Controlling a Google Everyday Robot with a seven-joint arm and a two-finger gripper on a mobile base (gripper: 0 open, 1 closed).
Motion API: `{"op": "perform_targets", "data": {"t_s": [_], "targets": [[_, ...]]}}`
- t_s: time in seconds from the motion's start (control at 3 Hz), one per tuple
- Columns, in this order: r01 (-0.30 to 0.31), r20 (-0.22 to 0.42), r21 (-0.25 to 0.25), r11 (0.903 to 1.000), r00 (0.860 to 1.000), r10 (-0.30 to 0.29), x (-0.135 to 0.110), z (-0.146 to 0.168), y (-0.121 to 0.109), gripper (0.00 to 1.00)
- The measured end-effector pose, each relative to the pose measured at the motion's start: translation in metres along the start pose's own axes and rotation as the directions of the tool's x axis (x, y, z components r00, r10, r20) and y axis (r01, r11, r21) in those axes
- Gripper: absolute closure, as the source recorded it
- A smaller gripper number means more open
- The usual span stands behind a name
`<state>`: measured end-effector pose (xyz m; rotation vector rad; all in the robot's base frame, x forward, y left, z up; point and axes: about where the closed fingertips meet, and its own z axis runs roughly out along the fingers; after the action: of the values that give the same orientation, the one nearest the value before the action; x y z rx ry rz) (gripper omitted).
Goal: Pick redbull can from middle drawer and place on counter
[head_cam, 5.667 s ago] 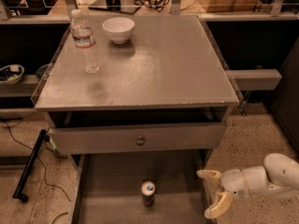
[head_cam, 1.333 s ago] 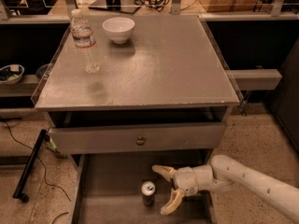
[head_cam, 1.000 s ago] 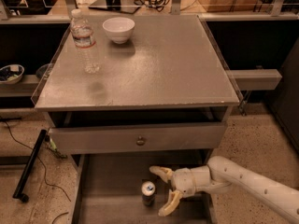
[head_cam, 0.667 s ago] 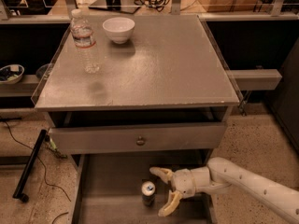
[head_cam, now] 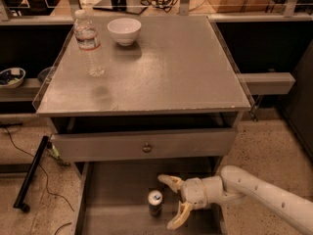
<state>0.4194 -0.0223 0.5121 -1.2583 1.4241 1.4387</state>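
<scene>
The redbull can [head_cam: 155,202] stands upright on the bare floor of the pulled-out middle drawer [head_cam: 112,199], near its centre. My gripper [head_cam: 168,202] is open just to the right of the can, one yellowish finger reaching behind it and the other in front; neither touches it. The white arm enters from the lower right. The grey counter [head_cam: 161,67] lies above, with no can on it.
A clear water bottle [head_cam: 88,44] and a white bowl [head_cam: 124,31] stand at the counter's back left. The upper drawer with a round knob [head_cam: 146,147] is slightly open above the middle drawer. A black bar and cables [head_cam: 32,173] lie on the floor at left.
Over the last seconds the gripper swept left from the drawer's right side toward the can. In the last second it edged slightly away, staying open.
</scene>
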Motion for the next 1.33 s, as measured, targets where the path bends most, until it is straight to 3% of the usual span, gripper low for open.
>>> {"op": "perform_targets", "data": {"t_s": [0.67, 1.0, 1.33], "targets": [[0.010, 0.016, 0.022, 0.9997, 1.000, -0.010, -0.002, -0.009, 0.008, 0.00], [0.081, -0.011, 0.083, 0.9932, 0.997, -0.081, -0.015, -0.018, 0.019, 0.00], [0.084, -0.006, 0.070, 0.9940, 0.996, -0.084, -0.016, -0.011, 0.014, 0.00]]}}
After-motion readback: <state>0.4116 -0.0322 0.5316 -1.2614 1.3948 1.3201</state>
